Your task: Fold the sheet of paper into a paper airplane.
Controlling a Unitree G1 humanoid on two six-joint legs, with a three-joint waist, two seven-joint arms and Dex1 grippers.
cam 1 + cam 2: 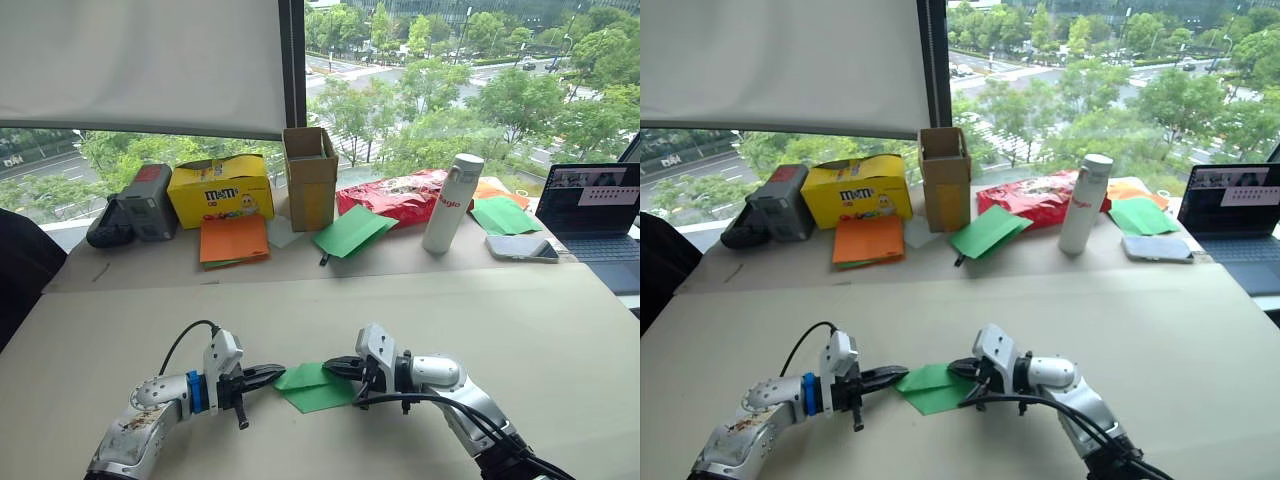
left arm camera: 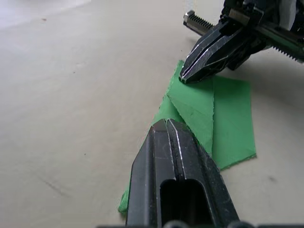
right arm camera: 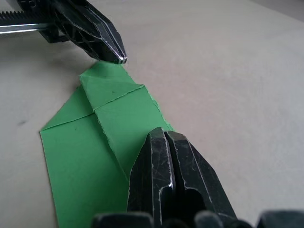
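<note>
Left eye view: the sheet of paper lies flat on the desk at the near edge, partly folded, with corner flaps turned in so one end runs to a point. Left hand sits just to the paper's left, fingers pressed together, tip at the pointed end; the left wrist view shows those fingers shut with the paper under and beyond them, nothing pinched. Right hand is on the paper's right side, fingers also pressed together, tip resting on or just over the green surface; the right wrist view shows the shut pair above the folded sheet, with the other hand's tip at the paper's point. Well beyond the paper, along the window: a black device far left, a yellow box, orange sheets, an upright cardboard box, a flat green sheet, a red bag, a white bottle, more green sheets, a phone, and a laptop far right.
</note>
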